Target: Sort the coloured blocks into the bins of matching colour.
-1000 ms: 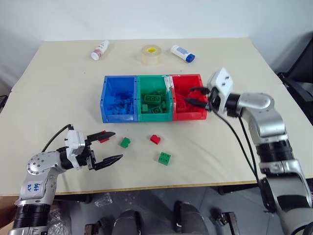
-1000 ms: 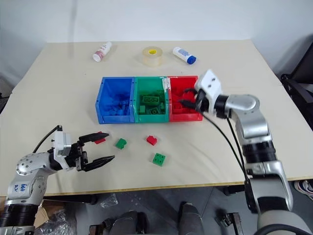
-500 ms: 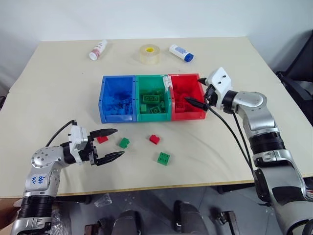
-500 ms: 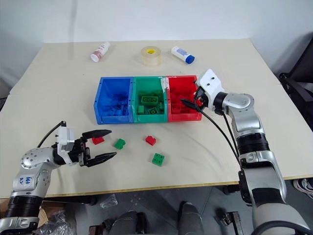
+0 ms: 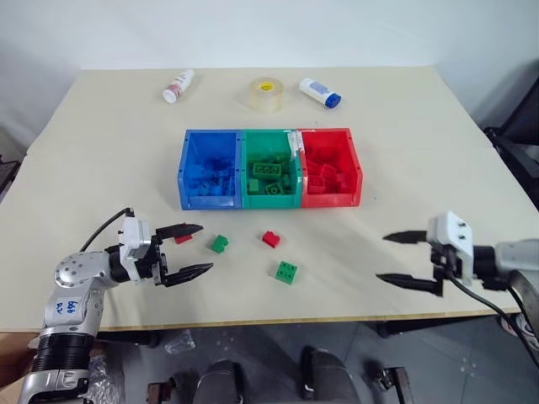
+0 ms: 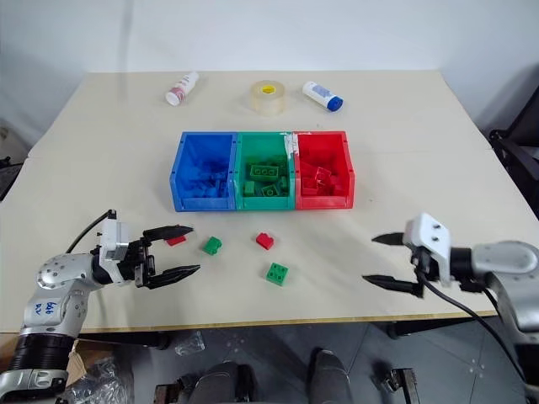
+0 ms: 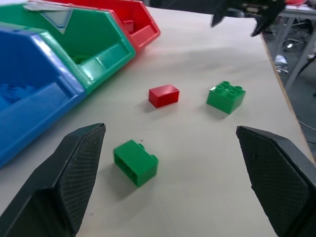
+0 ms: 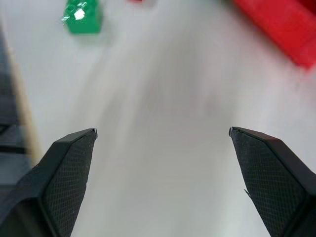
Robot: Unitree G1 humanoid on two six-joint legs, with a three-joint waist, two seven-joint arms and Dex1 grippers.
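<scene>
Glossy plastic bins on matte beige worktop; studded blocks loose; left tool, right tool both spread wide.

- Left gripper: two black fingers spread wide, nothing between them but bare table.
- Small green block lies nearest, just beside the finger at 8 o'clock.
- Red block sits near centre.
- Studded green block at 2 o'clock.
- Blue bin, green bin, red bin line up at 10 o'clock.
- Right gripper at 1 o'clock, fingers apart.
</scene>
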